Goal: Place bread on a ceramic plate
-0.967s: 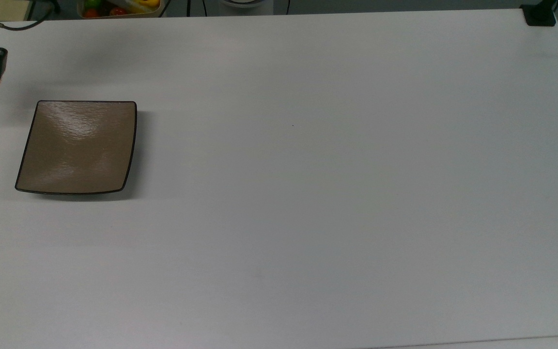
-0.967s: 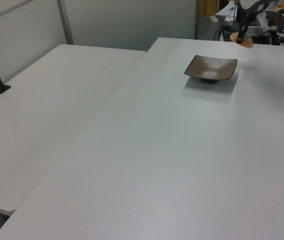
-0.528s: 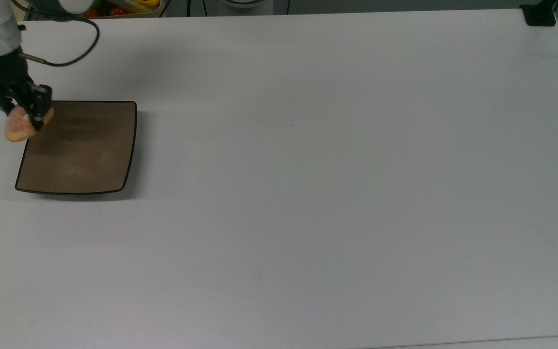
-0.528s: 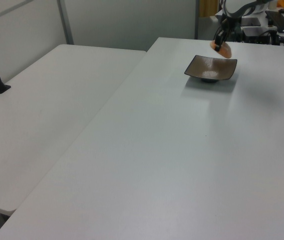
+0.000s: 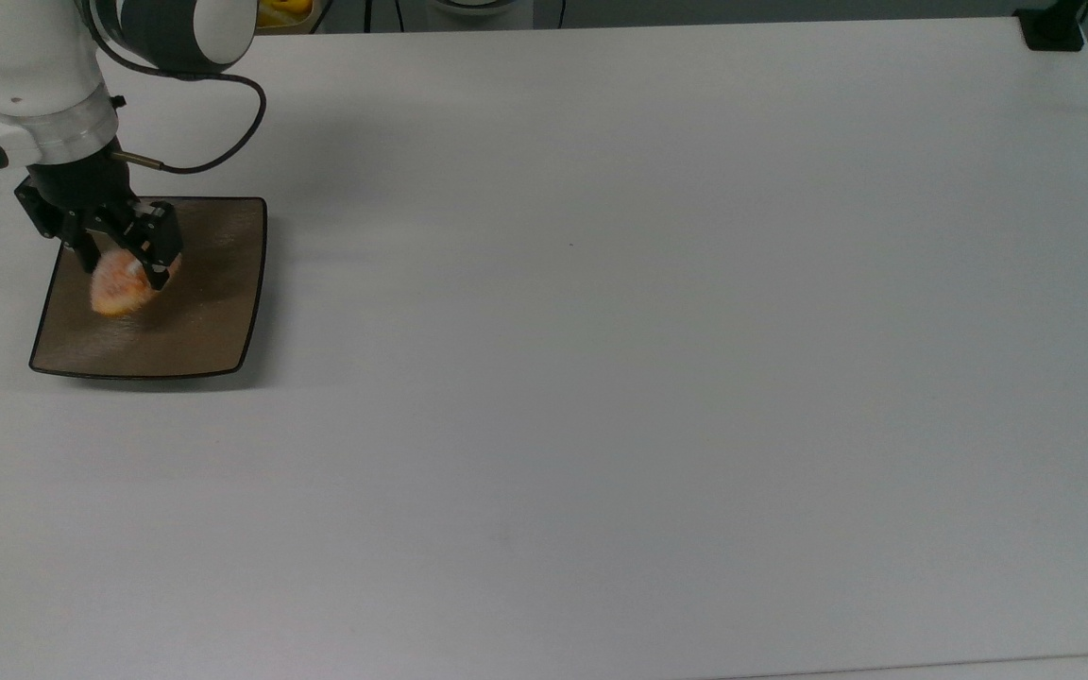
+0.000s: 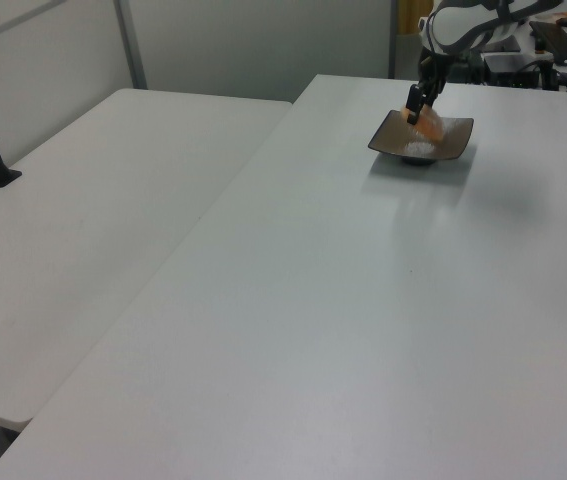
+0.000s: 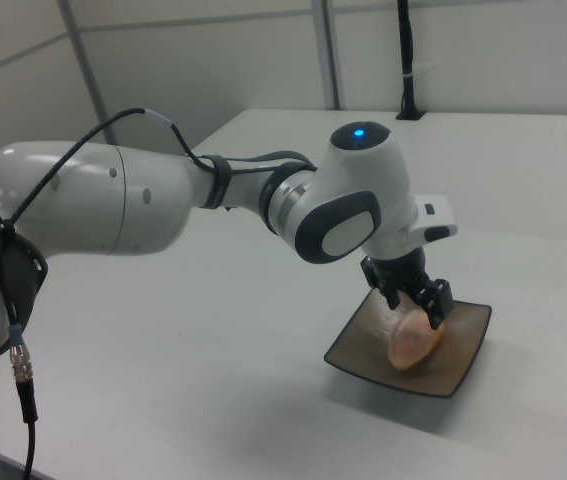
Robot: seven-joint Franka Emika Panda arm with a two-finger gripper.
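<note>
Bread (image 5: 125, 287), a small oval orange-brown roll with a speckled sugary crust, sits between the two opening black fingers of the end effector (image 5: 121, 269) in the top view, hanging over the square glossy brown ceramic plate (image 5: 213, 331). Against the plate, the roll lies over the half nearer the top view's left, within the dark rim rather than beyond it. The plate rests on the white worktop (image 5: 657, 340).

From the left view, the end effector (image 6: 418, 112) comes down onto the plate (image 6: 453, 143) from above, and the bread (image 6: 428, 125) shows as an orange patch over the plate's middle (whether it touches the glaze cannot be told here).

The right view is clearest: the end effector (image 7: 418, 308) is opening around the upper end of the bread (image 7: 409, 343), which hangs tilted, its lower end close to or just meeting the plate (image 7: 463, 365).

By my reading, the carry is essentially done. What remains is finishing the letting go of the roll, already under way, and lifting clear so it rests on the plate alone.
</note>
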